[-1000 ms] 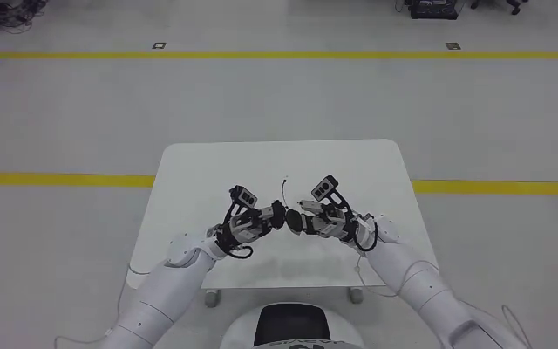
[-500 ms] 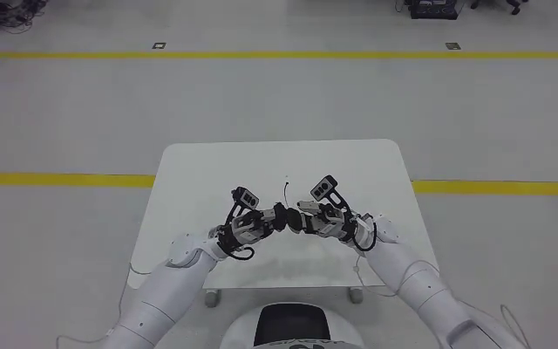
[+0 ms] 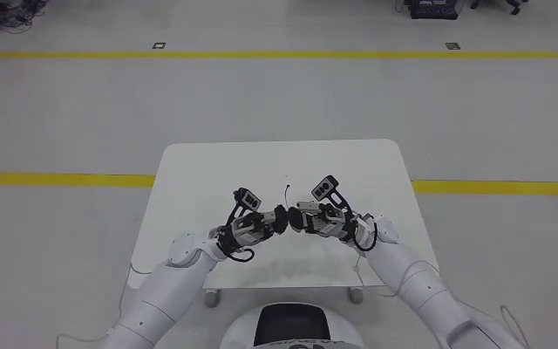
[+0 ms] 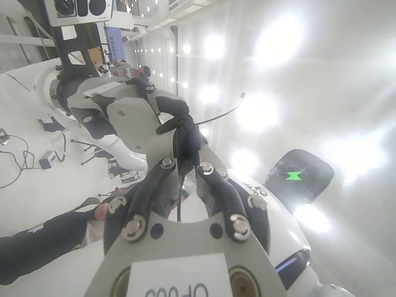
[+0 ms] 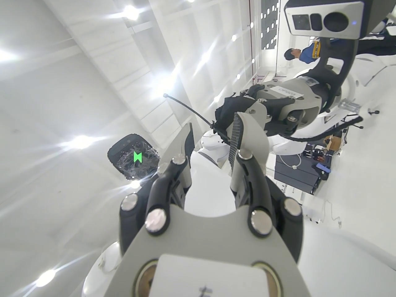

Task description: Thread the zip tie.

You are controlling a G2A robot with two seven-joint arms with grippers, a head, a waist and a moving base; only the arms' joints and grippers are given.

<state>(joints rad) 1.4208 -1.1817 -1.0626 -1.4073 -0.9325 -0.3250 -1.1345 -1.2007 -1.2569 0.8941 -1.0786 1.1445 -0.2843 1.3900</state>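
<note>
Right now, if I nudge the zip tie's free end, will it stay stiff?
Probably springy, not floppy: the zip tie juts from the left gripper in a gentle curve. It looks thin, so a nudge would likely deflect it.

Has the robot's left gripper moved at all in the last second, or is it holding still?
Yes, slightly. Against the table, the left gripper has crept toward the table's near edge and toward the right gripper.
</note>
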